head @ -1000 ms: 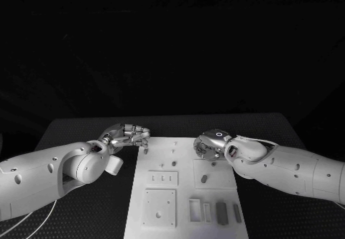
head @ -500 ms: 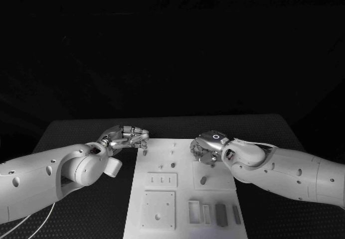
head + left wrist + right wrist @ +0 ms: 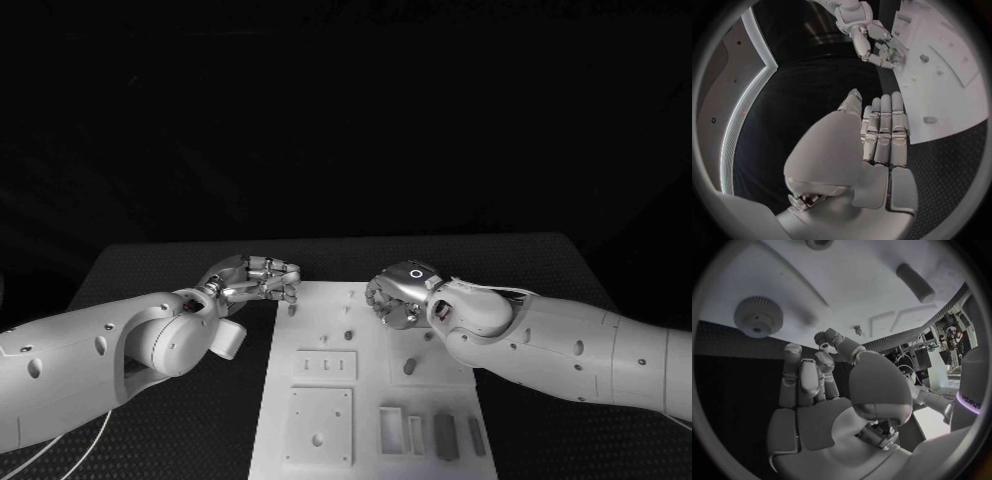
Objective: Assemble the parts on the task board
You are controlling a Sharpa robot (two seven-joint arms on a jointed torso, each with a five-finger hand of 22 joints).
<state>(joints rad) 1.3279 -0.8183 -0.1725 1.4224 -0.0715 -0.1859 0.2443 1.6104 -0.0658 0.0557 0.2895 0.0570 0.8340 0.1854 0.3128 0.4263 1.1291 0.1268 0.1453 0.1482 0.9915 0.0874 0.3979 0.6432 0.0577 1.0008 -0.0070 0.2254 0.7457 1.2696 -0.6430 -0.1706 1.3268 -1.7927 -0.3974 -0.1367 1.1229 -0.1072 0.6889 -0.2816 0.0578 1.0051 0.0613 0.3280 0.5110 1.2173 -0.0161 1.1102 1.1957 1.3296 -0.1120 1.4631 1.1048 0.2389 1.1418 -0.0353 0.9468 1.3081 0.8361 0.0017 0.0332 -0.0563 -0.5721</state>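
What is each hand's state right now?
Left hand: part open, fingers loosely bent, nothing in it.
Right hand: fingers closed, holding a small gear.

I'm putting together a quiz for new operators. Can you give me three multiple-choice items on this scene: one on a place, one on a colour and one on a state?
1. Where is the left hand?
A. at the far left corner of the board
B. over the board's near end
C. beyond the table's right side

2. What colour is the board?
A. black
B. white
C. blue

3. What does the right hand hold?
A. a small gear
B. a blue block
C. nothing

Answers:
1 A: the head view shows the left hand by the board's far left corner.
2 B: the board is white against the black table.
3 A: the right hand has a small gear between its thumb and fingertips.
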